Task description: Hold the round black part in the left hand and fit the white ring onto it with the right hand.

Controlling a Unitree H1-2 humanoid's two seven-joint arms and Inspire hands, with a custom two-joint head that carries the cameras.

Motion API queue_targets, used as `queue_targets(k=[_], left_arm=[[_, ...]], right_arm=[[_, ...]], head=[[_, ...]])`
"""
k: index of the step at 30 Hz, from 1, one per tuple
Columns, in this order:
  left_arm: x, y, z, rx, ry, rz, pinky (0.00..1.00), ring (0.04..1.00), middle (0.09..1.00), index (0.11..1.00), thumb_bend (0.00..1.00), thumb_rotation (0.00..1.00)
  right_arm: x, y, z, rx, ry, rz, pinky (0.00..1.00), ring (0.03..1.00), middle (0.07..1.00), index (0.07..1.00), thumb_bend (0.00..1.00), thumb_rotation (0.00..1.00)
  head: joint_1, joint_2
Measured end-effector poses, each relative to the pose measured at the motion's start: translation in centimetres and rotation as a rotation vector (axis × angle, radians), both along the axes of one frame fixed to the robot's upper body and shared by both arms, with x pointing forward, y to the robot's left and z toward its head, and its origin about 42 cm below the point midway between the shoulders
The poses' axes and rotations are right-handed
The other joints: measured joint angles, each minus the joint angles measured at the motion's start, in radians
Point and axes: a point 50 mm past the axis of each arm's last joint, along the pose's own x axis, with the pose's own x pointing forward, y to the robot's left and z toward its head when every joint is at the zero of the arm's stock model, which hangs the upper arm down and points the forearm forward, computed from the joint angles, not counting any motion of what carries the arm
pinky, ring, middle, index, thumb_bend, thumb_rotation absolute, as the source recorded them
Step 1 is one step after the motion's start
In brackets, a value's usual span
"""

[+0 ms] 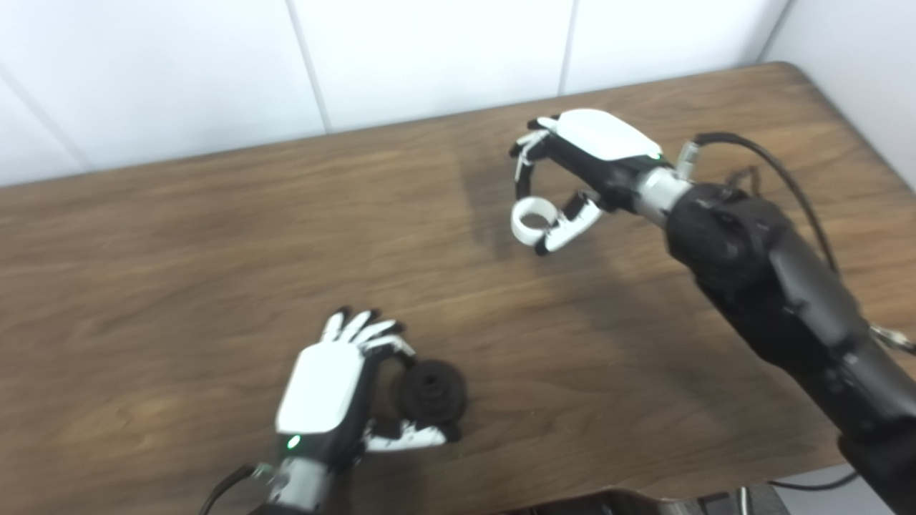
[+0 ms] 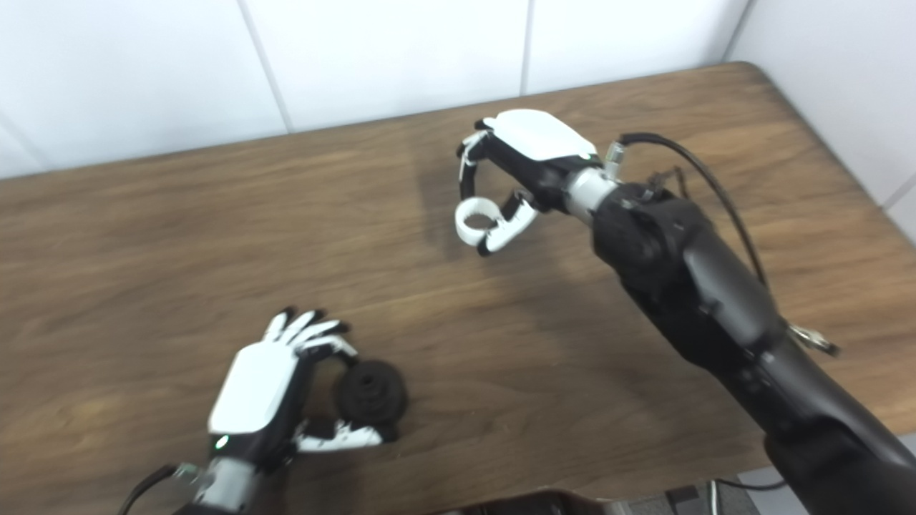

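Observation:
The round black part (image 1: pixel 432 391) sits at the near left of the wooden table (image 1: pixel 179 236). My left hand (image 1: pixel 336 383) is around it, forefinger on its far side and thumb (image 1: pixel 408 436) on its near side, seemingly gripping it. My right hand (image 1: pixel 572 172) is farther back to the right, above the table. It pinches the white ring (image 1: pixel 533 218) between thumb and fingertips. The ring is well apart from the black part. Both show in the right eye view too: the black part (image 2: pixel 371 393) and the ring (image 2: pixel 477 217).
A white panelled wall (image 1: pixel 358 57) runs behind the table's far edge. A black cable (image 1: pixel 780 179) loops over my right forearm. The table's near edge runs just below my left hand.

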Motion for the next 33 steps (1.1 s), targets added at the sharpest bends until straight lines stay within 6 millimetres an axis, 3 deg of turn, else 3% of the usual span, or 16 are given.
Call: queue_targets(k=[13,33], left_arm=[[0.0,-1.4,0.0,-0.007,0.005,-0.006,1.00,0.923,0.811,0.483,0.52,0.06],[0.4,-2.4,0.2,0.008,0.005,-0.014,1.00,0.918,0.806,0.484,0.52,0.06]], right_arm=[[-5.7,3.8,-1.0,0.024,0.066,0.180,1.00,0.994,0.842,0.483,0.53,0.14],[-7.3,6.0,-1.7,0.034,0.067,0.288,1.00,1.000,0.853,0.483,0.52,0.13]], head=[[0.049,0.029],[0.080,0.055]])
